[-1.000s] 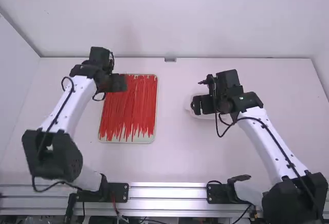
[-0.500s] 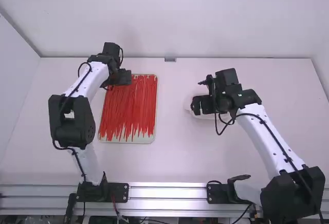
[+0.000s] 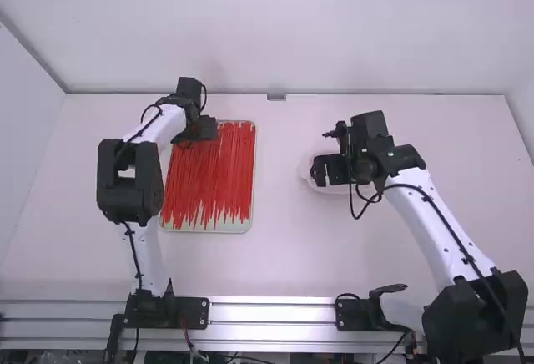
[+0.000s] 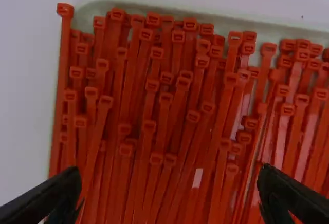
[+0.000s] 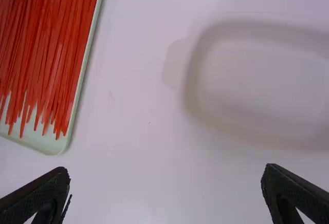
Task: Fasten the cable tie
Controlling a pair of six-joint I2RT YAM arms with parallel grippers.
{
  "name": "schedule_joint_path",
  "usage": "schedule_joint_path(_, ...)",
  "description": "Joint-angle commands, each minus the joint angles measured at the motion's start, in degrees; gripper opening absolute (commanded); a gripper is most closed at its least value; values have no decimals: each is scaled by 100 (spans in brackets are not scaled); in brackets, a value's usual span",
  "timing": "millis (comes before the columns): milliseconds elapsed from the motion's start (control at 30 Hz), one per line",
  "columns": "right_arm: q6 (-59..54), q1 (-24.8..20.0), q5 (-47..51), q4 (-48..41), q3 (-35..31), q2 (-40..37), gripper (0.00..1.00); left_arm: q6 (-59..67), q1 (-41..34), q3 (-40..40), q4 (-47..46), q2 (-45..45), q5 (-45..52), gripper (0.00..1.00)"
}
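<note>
Red cable ties (image 3: 213, 172) lie heaped in the tray (image 3: 206, 229); the left gripper (image 3: 198, 133) hangs over the tray's far end, jaws wide, likely to single one out. The right gripper (image 3: 322, 172), also wide apart, waits right of the tray.

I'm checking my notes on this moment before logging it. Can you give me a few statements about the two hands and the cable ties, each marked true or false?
1. The red cable ties lie together in a pale tray. True.
2. The left hand is shut on one tie. False: it is open over the ties' head ends and holds nothing.
3. The right hand is open and empty. True.
4. The right hand is over the tray. False: it is at the white dish, which is apart from the tray.
</note>
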Motion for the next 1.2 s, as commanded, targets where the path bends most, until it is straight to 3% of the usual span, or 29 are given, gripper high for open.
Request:
schedule_joint_path(0,17,-52,-35,-26,219,33,100,7,-50,111,28,243,-199,85)
schedule_joint_path(333,85,-50,-31,-24,219,33,100,-15,-46,111,485,483,-247,52)
schedule_joint_path(433,83,-52,-28,-26,219,33,100,-13,-46,111,518,483,-428,48)
schedule_joint_path(1167,81,-50,-26,-2,219,33,100,-2,175,-59,909,584,-323,35)
